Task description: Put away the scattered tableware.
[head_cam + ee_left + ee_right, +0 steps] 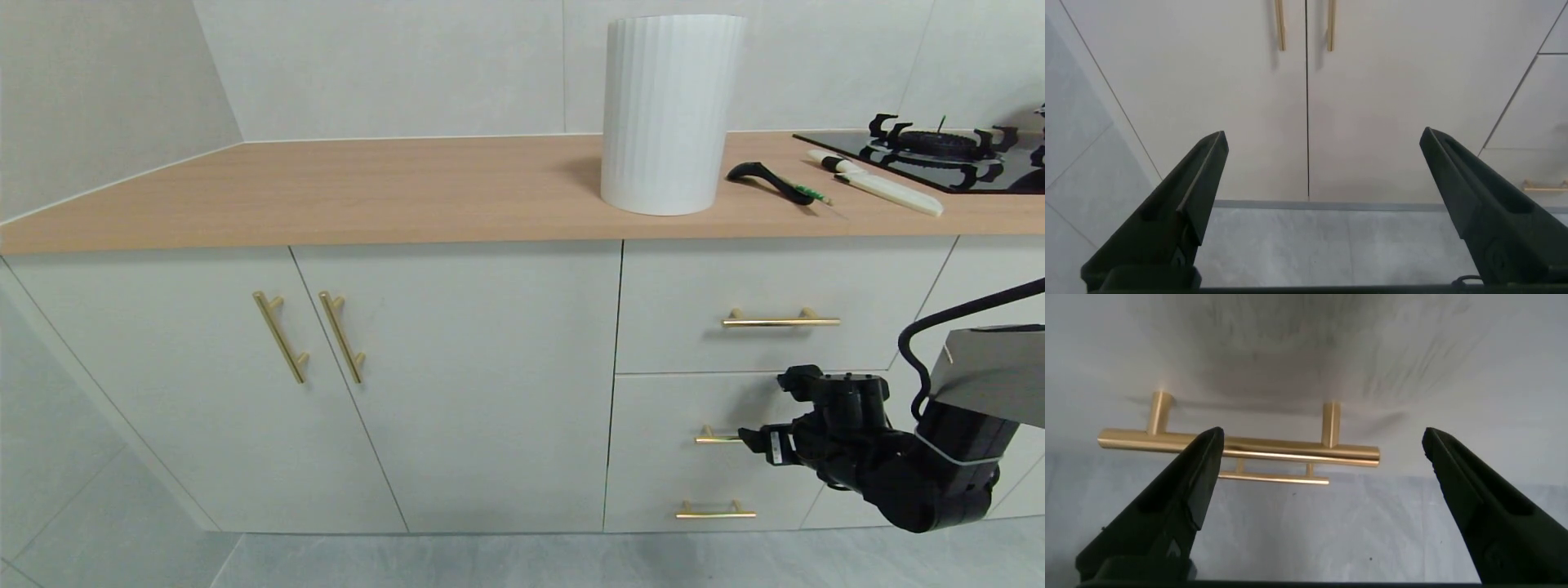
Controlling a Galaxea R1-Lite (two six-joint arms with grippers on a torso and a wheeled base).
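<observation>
- On the bench [367, 188], to the right of the tall white ribbed canister [665, 114], you are looking at two pieces lying loose. A black-handled utensil [771, 181] is lying just beside the canister, and a white knife [886, 192] is lying between that utensil and the stove [939, 151].
- Neither piece is sitting in any storage place, so by my reading nothing is counting as put away yet.
- Below the bench, the three drawer fronts under the canister are all sitting flush, and the middle drawer [669, 425] is not yet coming open.
- Your right end effector [755, 439] is hanging at the middle drawer's brass handle [1241, 447], with its jaws spread wide on either side of the bar and gripping nothing. I am not able to tell whether a finger is touching the bar.
- Your left end effector [1323, 143] is hanging low in front of the double cupboard doors [1306, 98], with its jaws wide apart and carrying nothing.
- Judging from this, you are sitting at the very first step, which is getting a drawer open to receive the tableware.
- Nearly everything is remaining: closing on the handle, drawing the drawer out, lifting the utensil and the knife off the bench, laying them inside, and pushing the drawer shut.
</observation>
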